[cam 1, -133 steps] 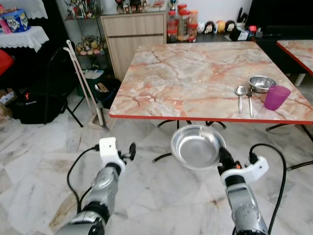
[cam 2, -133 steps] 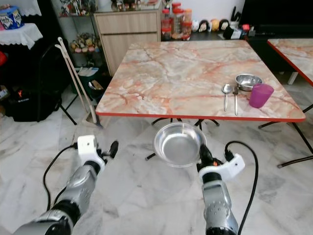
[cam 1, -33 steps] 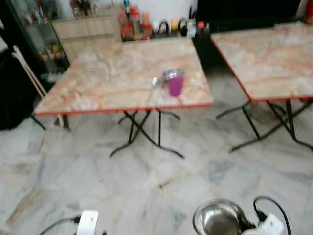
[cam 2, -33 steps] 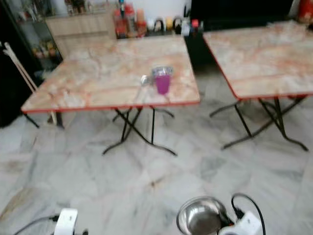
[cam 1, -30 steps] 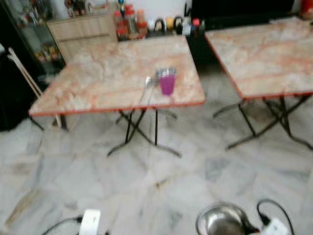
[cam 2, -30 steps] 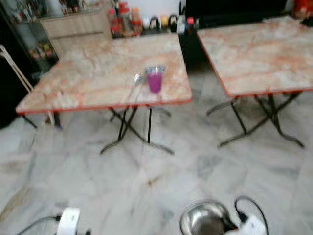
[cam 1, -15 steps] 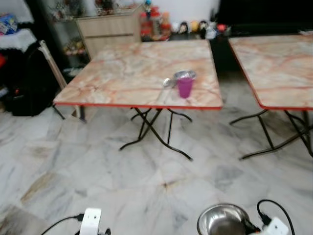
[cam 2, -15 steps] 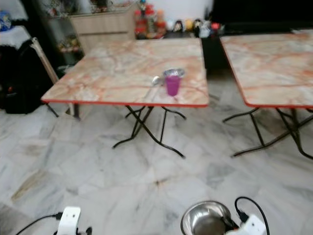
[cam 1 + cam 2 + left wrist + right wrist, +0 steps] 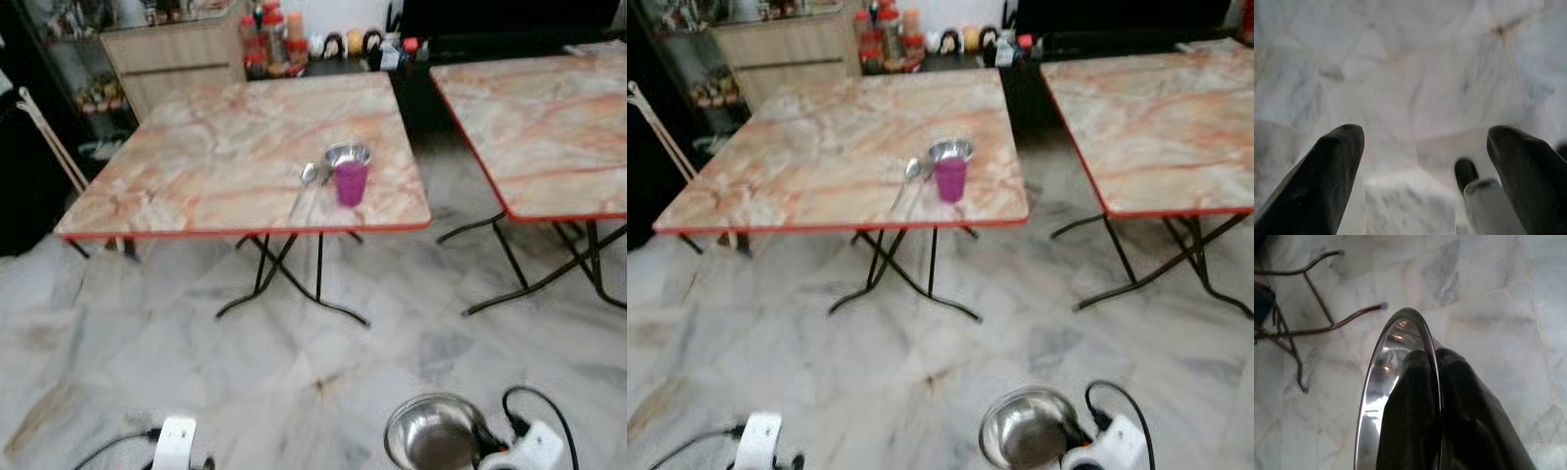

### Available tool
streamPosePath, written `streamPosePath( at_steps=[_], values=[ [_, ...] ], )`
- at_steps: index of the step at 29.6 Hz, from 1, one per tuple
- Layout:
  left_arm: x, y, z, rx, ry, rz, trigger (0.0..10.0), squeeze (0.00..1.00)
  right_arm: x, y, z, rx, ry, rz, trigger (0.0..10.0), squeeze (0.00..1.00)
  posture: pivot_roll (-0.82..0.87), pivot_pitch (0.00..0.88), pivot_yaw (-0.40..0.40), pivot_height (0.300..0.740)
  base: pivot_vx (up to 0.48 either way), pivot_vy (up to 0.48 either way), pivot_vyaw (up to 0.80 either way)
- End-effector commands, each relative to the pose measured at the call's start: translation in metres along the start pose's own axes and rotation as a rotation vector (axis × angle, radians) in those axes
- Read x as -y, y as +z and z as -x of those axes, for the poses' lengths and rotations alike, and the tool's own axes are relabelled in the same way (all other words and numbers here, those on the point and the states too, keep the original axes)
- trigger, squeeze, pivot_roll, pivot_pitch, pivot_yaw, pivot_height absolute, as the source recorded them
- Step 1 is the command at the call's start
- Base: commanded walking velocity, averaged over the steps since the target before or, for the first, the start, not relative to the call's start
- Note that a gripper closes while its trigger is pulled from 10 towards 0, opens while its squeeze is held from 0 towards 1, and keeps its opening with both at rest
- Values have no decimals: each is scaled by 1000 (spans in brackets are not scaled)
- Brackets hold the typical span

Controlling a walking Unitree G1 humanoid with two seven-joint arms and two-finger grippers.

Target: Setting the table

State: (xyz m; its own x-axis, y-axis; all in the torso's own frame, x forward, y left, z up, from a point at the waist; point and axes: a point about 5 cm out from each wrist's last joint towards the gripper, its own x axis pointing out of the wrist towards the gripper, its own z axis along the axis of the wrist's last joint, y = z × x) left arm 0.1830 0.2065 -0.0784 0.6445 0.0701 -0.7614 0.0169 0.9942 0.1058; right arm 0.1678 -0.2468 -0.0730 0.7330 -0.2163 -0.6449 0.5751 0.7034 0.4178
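Right pincer (image 9: 1432, 382) was squeezed tight on the rim of the shiny metal bowl (image 9: 431, 433), one black finger inside the bowl and one outside. It held the bowl low and near, on the right, over the grey marble floor (image 9: 245, 362). Left pincer (image 9: 1425, 161) hung low on the near left with its two fingers spread wide and nothing between them, only floor under it. Far ahead stood the pink marble surface (image 9: 216, 157) with a red edge and thin black legs. On its right side, close to the near edge, a purple cup (image 9: 351, 182) stood up straight. A small metal bowl (image 9: 348, 155) sat just behind the cup, and a spoon (image 9: 308, 176) lay just to the left of them. The picture was too blurry to tell if more cutlery lay there. A second surface (image 9: 539, 127) of the same kind stood to the right, well apart from the first. A wooden cabinet (image 9: 176, 54) and some jars (image 9: 269, 39) were at the far wall. It looked like the carrying step of setting the table: the bowl was picked up but not put down yet, and the robot stood well away from the place setting. Next, the robot would likely need to walk up to the surface, lift the bowl over the edge, and set it flat near the cup without bumping the cup or the spoon.
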Motion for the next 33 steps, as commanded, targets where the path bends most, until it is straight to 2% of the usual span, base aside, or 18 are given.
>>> streamPosePath(
  at_steps=[1,7,13,26,33],
  values=[
    [-2,-2,0,-11,4,-2,10000,0,-1,2,-1,4,1,3,10000,0,-68,0,66,740,345,0,0],
    [-2,-2,0,-12,4,-3,10000,0,-3,2,-2,4,7,5,10000,0,-70,0,65,740,349,0,0],
    [1,0,0,-2,-4,-4,10000,0,-3,-1,-1,-4,10,-1,10000,0,-66,0,63,740,0,0,0],
    [-3,-2,1,-5,13,-29,10000,0,-1,-1,0,-5,8,7,10000,0,-73,0,70,740,0,0,0],
    [-4,-3,1,-8,9,-35,10000,0,-2,-1,0,-5,11,15,10000,0,-74,0,72,740,0,-266,0]
  ],
)
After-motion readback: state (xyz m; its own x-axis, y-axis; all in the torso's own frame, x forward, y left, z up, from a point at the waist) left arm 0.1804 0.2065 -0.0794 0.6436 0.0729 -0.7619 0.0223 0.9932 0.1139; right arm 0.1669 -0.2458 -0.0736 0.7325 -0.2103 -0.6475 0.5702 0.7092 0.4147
